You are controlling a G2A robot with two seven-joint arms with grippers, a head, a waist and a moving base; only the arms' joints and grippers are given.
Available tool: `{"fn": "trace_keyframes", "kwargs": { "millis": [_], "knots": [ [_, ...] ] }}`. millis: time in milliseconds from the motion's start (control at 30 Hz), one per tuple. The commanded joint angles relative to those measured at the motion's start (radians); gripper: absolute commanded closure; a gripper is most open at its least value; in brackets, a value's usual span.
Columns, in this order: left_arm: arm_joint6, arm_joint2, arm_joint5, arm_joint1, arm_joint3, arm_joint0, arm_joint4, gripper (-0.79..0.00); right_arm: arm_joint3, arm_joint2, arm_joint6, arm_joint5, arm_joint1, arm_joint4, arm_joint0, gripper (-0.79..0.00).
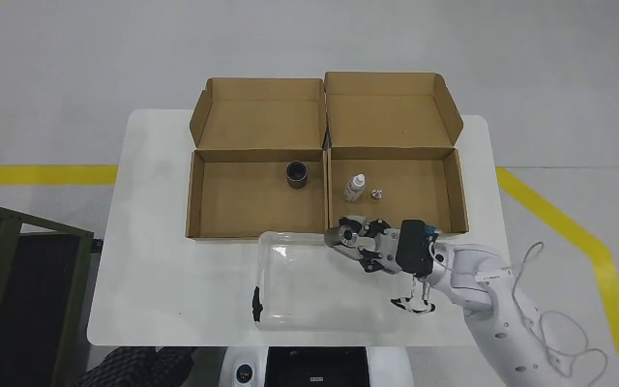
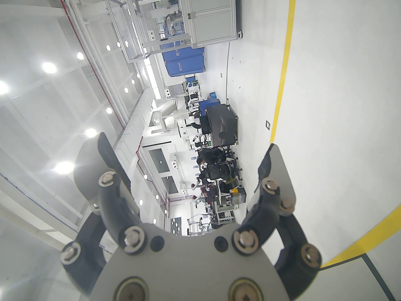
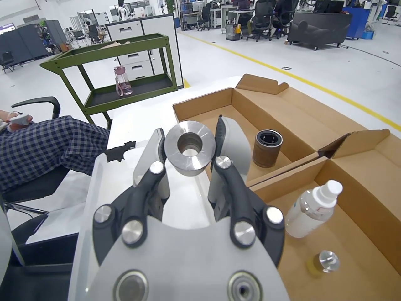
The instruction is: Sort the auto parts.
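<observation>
top view, table (image 1: 155, 242): white, smooth, rounded at the corners
top view, first box (image 1: 232, 208): brown cardboard, lid folded back, touching the second box (image 1: 426, 208) along one wall
top view, dark sleeve (image 1: 296, 175): short cylinder, standing in the first box near the shared wall
top view, bottle (image 1: 356, 186): white plastic, standing upright in the second box, with a small metal stub (image 1: 378, 193) just beside it
top view, tray (image 1: 300, 290): clear plastic, rectangular, rounded rim, on the table's near side, just in front of the boxes
top view, black clip (image 1: 257, 305): thin and jagged, at the tray's edge far from the arm
top view, right gripper (image 1: 340, 235): over the tray corner nearest the second box, clamped on the metal ring (image 1: 347, 230)
left wrist view, left gripper (image 2: 186, 145): spread wide with nothing between, black ribbed pads on grey metal plates, aimed out at the hall
right wrist view, metal ring: thick, bright, machined, round bore through the middle, pinched at its sides by both ribbed pads (image 3: 220, 128), held above the tray beside the first box
right wrist view, dark sleeve: brownish outside, ridged bore, on end
right wrist view, metal stub: shiny flat top, yellowish base, close to the bottle's bottom end
right wrist view, black clip: flat, spiky outline, on the tray's rim
</observation>
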Motion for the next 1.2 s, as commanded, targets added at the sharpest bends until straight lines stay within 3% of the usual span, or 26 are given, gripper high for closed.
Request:
{"fn": "trace_keyframes", "kwargs": {
  "millis": [0, 800, 1167],
  "knots": [
    [0.000, 0.000, 0.000, 0.000, 0.000, 0.000, 0.000, -0.785, 0.002, -0.013, 0.022, 0.022, -0.002, -0.013, 0.017, 0.000],
    [0.000, 0.000, 0.000, 0.000, 0.000, 0.000, 0.000, -0.785, 0.182, -0.320, 0.353, 0.224, -0.078, -0.013, 0.394, 0.000],
    [0.000, 0.000, 0.000, 0.000, 0.000, 0.000, 0.000, -0.785, 0.305, -0.428, 0.434, 0.278, -0.120, -0.032, 0.512, 0.000]
  ]
}}
